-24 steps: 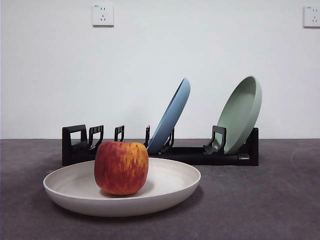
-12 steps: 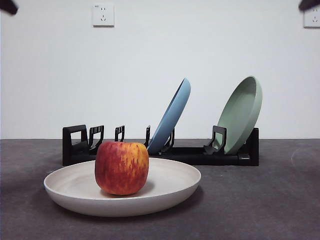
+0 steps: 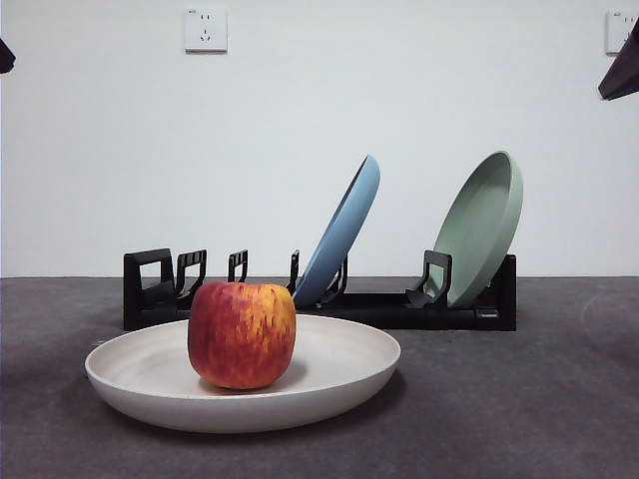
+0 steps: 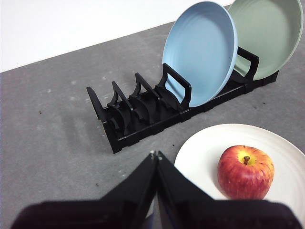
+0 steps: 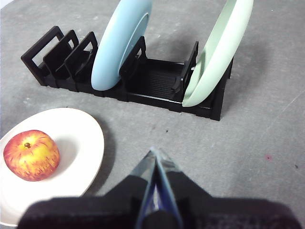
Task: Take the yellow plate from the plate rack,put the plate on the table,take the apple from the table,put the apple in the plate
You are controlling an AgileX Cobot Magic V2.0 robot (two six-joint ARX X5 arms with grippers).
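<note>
The yellow plate [image 3: 339, 374] lies flat on the table [image 3: 519, 399] in front of the plate rack [image 3: 379, 307]. The apple [image 3: 242, 333] stands in the plate, near its middle. Plate [image 4: 281, 157] and apple [image 4: 245, 171] show in the left wrist view, and plate [image 5: 76, 152] and apple [image 5: 31, 155] in the right wrist view. My left gripper [image 4: 155, 155] is shut and empty, raised above the table by the rack's end. My right gripper [image 5: 153, 153] is shut and empty, raised beside the plate. In the front view the arms show only as black tips at the top corners.
A light blue plate [image 3: 344, 230] and a sage green plate [image 3: 484, 225] lean upright in the rack. The rack's left slots [image 3: 165, 284] hold nothing. A white wall stands behind the table.
Black arm tips have come into the front view's top corners; the right one now reaches lower. The plate and apple have not moved.
</note>
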